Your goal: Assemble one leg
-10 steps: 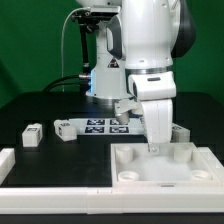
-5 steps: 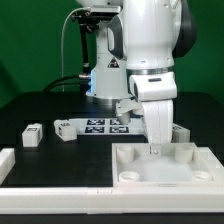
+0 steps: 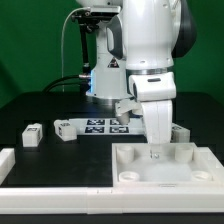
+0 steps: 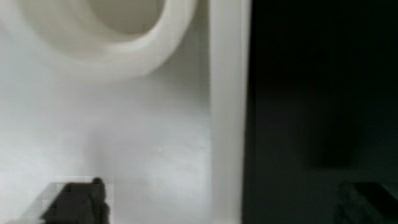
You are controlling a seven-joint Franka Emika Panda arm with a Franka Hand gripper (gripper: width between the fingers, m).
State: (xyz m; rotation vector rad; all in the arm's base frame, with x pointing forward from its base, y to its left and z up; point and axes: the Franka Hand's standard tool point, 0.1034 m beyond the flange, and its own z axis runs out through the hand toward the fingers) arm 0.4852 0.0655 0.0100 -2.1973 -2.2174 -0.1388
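From the exterior view, the arm's gripper (image 3: pixel 155 150) is down at the back of the big white tray (image 3: pixel 160 186), its tips low at the rear wall. From this angle I can't tell how wide the fingers stand, and they carry nothing that I can see.

Out on the dark table (image 3: pixel 40 105), toward the exterior view's left, I count two small chunky white blocks, each with a black-and-white tag. The leg (image 3: pixel 32 135) lies farthest left. The second leg (image 3: pixel 65 128) sits just beside the end of the marker board (image 3: pixel 105 126). Both are well apart from the gripper and rest on the table, untouched. There is one marker board and one tray. A further white piece (image 3: pixel 181 131) peeks out behind the arm on the exterior view's right, too hidden for me to say what it is.

The wrist view shows more of the gripper (image 4: pixel 217 205). One dark fingertip (image 4: pixel 75 204) hangs over the tray's white surface (image 4: pixel 125 130). The other is a faint dark shape against the black table (image 4: pixel 320 90). So the fingers stand wide apart, with the tray's raised edge (image 4: pixel 224 100) running between them. The gap is much wider than that edge, and I can't see either pad touching it. One round socket (image 4: pixel 111 30) shows in the tray ahead of the fingers. No leg appears in this view.
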